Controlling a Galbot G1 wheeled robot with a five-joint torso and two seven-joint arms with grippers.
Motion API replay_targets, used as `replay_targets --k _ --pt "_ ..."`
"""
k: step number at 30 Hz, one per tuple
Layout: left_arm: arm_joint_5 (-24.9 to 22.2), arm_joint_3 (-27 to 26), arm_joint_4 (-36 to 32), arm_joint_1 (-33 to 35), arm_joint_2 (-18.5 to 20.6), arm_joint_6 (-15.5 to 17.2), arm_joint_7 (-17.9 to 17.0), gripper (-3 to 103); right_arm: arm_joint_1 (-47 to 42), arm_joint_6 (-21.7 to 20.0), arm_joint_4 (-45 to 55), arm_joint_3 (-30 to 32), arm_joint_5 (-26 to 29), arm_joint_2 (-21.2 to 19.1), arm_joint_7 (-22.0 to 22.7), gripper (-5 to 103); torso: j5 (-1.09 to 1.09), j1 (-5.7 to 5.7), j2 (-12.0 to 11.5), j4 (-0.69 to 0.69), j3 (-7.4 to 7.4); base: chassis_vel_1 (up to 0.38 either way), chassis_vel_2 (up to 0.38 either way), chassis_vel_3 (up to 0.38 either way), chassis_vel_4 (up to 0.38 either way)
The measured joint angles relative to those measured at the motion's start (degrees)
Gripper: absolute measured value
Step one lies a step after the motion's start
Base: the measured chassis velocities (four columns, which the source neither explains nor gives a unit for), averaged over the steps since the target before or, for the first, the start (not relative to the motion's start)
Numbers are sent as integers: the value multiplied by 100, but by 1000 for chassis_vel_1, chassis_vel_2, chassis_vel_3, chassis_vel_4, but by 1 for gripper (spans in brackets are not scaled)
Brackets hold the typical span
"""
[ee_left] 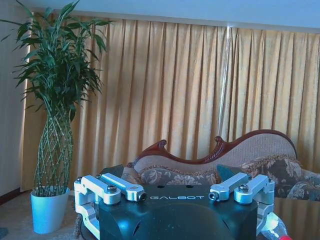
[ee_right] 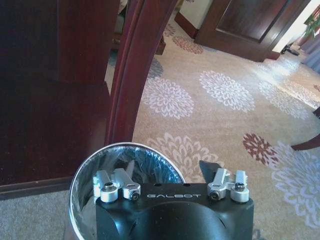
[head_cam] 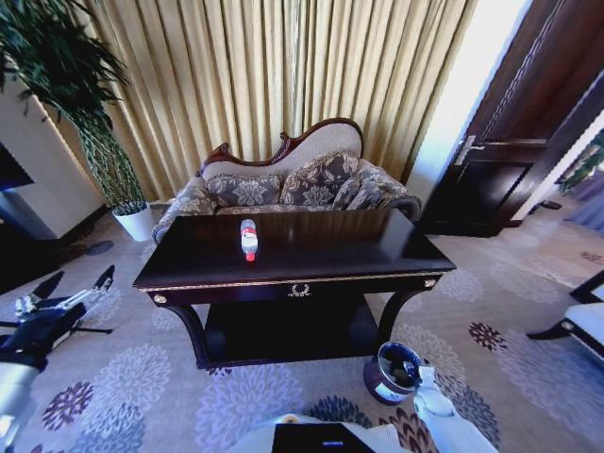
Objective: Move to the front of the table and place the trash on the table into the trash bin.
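Note:
The dark glossy table (head_cam: pixel 377 247) stands straight ahead with a gold emblem on its front edge. A clear plastic bottle (head_cam: pixel 248 238) with a red cap and a red-white label, the trash, lies on its top left of centre. The round black trash bin (head_cam: pixel 391 372) sits on the carpet by the table's front right leg. In the right wrist view its shiny rim (ee_right: pixel 100 152) is just beneath my right gripper (ee_right: pixel 167 170), which is open and holds nothing. My left gripper (head_cam: pixel 77 280) hovers open, higher than the table top and left of the table.
A patterned sofa (head_cam: pixel 283 184) stands behind the table in front of gold curtains. A white plant pot (head_cam: pixel 137 224) is at the back left. A dark door (head_cam: pixel 510 160) is at the right, and a white seat (head_cam: pixel 590 321) is at the right edge.

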Motion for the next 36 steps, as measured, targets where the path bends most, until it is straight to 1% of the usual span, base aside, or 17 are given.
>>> replay_targets --k 3,4,5,6,7,8,9,12,13,17,19,21,22,26,29,31,36 --pt "0 -8 4 0 1 -10 0 100 -35 -74 54 33 -1 7 2 85 1 0 0 0 0 0 0 0 0" --pt "0 -13 4 0 0 -13 1 100 -81 -213 181 83 30 3 4 90 1 0 0 0 0 0 0 0 0" --pt "0 -14 2 1 -2 -14 1 100 -122 -332 304 112 106 -5 4 90 1 0 0 0 0 0 0 0 0" --pt "-1 -14 -3 1 -6 -15 2 100 -203 -571 585 157 348 -26 5 95 1 0 0 -1 0 0 0 0 0" --pt "-1 -14 -3 1 -6 -15 2 100 -203 -571 585 157 348 -26 5 95 1 0 0 -1 0 0 0 0 0" --pt "-1 -13 -11 2 -10 -16 2 100 -273 -771 889 204 609 -45 9 99 1 0 0 -1 0 0 0 0 0" --pt "-1 -2 -19 0 -13 -17 2 100 -349 -963 1257 267 875 -64 13 100 0 0 0 0 0 0 0 0 0" --pt "0 34 -20 -18 -15 -19 -20 100 -553 -1172 2242 462 1217 -105 21 100 0 0 0 2 0 0 0 0 0" --pt "0 34 -20 -18 -15 -19 -20 100 -553 -1172 2242 462 1217 -105 21 100 0 0 0 2 0 0 0 0 0" --pt "-1 32 -8 -2 4 -161 -123 100 -883 -1173 3944 819 1319 -217 54 100 -2 0 0 2 0 0 0 0 0" --pt "-2 19 -5 8 8 -175 -130 100 -979 -1176 4305 924 1344 -226 56 100 0 0 0 2 0 0 0 0 0" --pt "-5 -10 -4 35 10 -195 -137 100 -1254 -1224 5258 1226 1443 -236 60 100 -2 0 0 -1 0 0 0 0 0" --pt "-5 -10 -4 35 10 -195 -137 100 -1254 -1224 5258 1226 1443 -236 60 100 -2 0 0 -1 0 0 0 0 0" --pt "-5 -16 -17 40 -5 -198 -146 100 -1733 -1268 6698 1546 1484 -239 58 100 -1 0 1 -1 -1 0 0 0 0" --pt "-5 -14 -28 40 -14 -198 -146 100 -1834 -1268 7021 1560 1438 -230 59 100 -1 -1 0 0 0 0 0 0 0" --pt "-6 -12 -63 58 -27 -197 -147 100 -1990 -1267 7578 1482 1187 -179 69 100 0 -1 0 0 0 0 0 0 0" --pt "-57 -79 -85 112 -5 -195 -144 100 -2199 -1248 8247 1109 687 -68 147 100 0 0 1 0 0 0 0 0 0"
